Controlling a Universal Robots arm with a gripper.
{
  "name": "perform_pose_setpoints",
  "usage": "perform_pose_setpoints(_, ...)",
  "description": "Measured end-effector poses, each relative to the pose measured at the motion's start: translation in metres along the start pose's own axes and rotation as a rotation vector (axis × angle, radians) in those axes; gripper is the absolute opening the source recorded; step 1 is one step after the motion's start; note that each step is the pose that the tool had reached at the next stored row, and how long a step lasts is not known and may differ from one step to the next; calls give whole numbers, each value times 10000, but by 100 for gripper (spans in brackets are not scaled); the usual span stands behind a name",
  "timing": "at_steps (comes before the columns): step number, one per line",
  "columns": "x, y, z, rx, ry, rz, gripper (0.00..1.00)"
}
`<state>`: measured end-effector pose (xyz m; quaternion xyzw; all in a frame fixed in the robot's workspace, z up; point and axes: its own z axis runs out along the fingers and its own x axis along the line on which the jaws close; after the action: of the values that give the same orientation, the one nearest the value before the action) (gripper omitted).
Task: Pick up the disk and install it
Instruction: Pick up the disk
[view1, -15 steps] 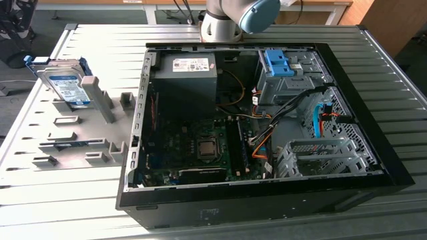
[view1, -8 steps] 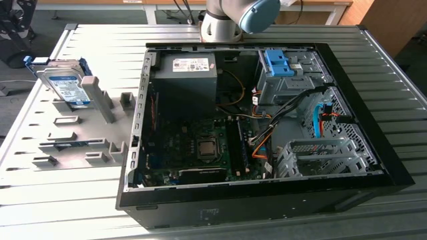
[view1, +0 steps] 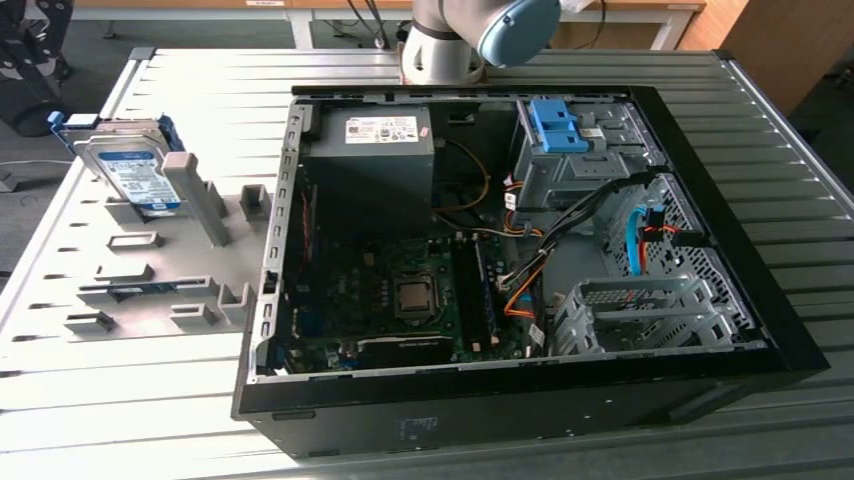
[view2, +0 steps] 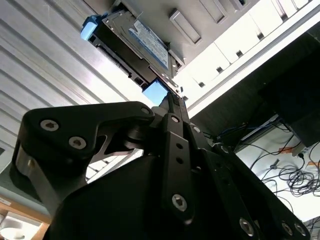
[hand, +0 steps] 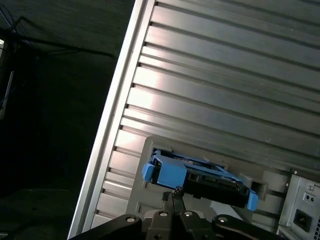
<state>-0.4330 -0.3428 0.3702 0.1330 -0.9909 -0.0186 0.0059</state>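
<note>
Disk (view1: 127, 172), blue-framed, stands upright in grey slotted rack (view1: 174, 290) on ribbed table (view1: 80, 410). It sits well apart from open computer case (view1: 787, 330), off case's side toward exterior view's left. Inside case: grey power-supply box (view1: 374, 150) at far corner, blue bracket (view1: 558, 125) further toward exterior view's right. Arm (view1: 461, 40) rises behind case's far wall. In second wrist view, gripper (view2: 167, 100) fingers clenched together, grasping nothing, pointing toward disk.

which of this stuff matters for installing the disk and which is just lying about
For the job: disk, end effector, open computer case, grey holder rack.
Just there: power-supply box, bare blue bracket, slatted table.
</note>
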Motion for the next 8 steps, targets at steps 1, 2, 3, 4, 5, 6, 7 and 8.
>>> perform_pose_setpoints(1,0,0,0,1,3,-106,11)
perform_pose_setpoints(2,0,0,0,1,8,-209,11)
perform_pose_setpoints(3,0,0,0,2,13,-313,11)
perform_pose_setpoints(4,0,0,0,3,16,-419,11)
perform_pose_setpoints(5,0,0,0,4,20,-525,11)
perform_pose_setpoints(6,0,0,0,5,25,-639,11)
perform_pose_setpoints(7,0,0,0,6,29,-744,11)
perform_pose_setpoints(8,0,0,0,6,33,-846,11)
